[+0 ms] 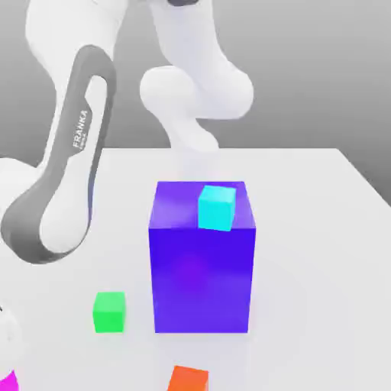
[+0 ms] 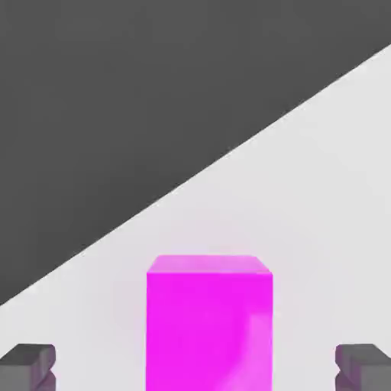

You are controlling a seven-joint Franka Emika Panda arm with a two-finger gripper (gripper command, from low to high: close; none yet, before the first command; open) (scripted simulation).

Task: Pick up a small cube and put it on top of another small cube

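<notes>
In the hand view the small magenta-pink cube (image 2: 208, 324) rests on the white table, directly in front of the hand. My gripper (image 2: 195, 370) is open, with one grey fingertip (image 2: 30, 365) on each side of the cube and a clear gap to each face. A corner of the same magenta cube (image 1: 7, 380) peeks in at the bottom of the exterior view's left edge. A small green cube (image 1: 109, 311) and a small orange cube (image 1: 188, 379) lie on the table, and a cyan cube (image 1: 216, 208) sits on top of the big blue-violet block (image 1: 202, 263).
The big blue-violet block stands in the middle of the white table (image 1: 313, 229). The arm's white and grey links (image 1: 65, 176) arch over the exterior view's left side. The table's edge (image 2: 229, 153) runs diagonally beyond the magenta cube, with dark ground past it.
</notes>
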